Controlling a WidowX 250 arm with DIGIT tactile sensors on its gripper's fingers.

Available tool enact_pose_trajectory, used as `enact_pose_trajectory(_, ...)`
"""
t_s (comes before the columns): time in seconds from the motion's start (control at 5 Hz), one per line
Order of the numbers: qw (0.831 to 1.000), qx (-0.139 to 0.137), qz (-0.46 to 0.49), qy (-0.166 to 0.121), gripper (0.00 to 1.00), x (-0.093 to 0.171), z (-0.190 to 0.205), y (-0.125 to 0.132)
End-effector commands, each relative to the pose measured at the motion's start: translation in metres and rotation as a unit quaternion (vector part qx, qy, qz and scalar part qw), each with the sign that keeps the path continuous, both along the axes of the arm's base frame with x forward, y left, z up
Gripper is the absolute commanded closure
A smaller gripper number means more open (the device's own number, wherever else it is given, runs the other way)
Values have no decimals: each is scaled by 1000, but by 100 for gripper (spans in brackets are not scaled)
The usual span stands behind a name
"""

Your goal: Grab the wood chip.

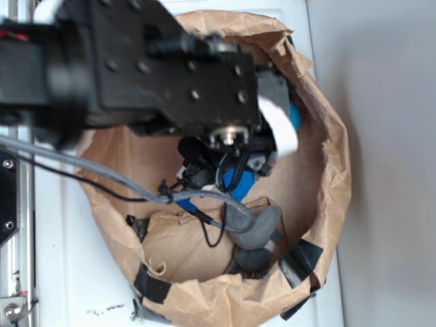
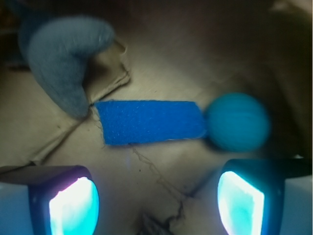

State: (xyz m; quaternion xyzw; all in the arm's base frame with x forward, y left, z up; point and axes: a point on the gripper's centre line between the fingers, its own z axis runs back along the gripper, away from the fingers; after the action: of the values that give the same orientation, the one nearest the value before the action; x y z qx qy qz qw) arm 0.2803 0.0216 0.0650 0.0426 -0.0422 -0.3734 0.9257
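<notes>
Closest to the wrist cam are the two glowing fingertip pads point(image 2: 73, 205) at 7 and 5 o'clock, so the jaws of the gripper point(image 2: 156, 203) are spread wide with nothing between them. Past them a blue rectangular block point(image 2: 151, 122) lies flat on brown paper point(image 2: 161, 58), a teal ball point(image 2: 238, 121) touching its 3 o'clock end and a grey curved piece point(image 2: 66, 58) at 10 o'clock. Can't spot the wood chip in either view.

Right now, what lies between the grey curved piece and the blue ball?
A blue rectangular block lies between the grey curved piece and the blue ball, on brown paper; wrist view shows it.
</notes>
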Motion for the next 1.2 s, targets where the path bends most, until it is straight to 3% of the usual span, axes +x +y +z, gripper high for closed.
enact_pose_trajectory(0.0,996,14,-77,39,0,-13,-35,22)
enact_pose_trajectory(0.2,992,-22,-106,71,0,-23,-30,35)
enact_pose_trajectory(0.4,989,-75,-109,68,0,-28,-3,45)
enact_pose_trajectory(0.8,987,-109,-104,61,0,-44,30,59)
enact_pose_trajectory(1.0,987,-102,-106,64,0,-47,24,59)
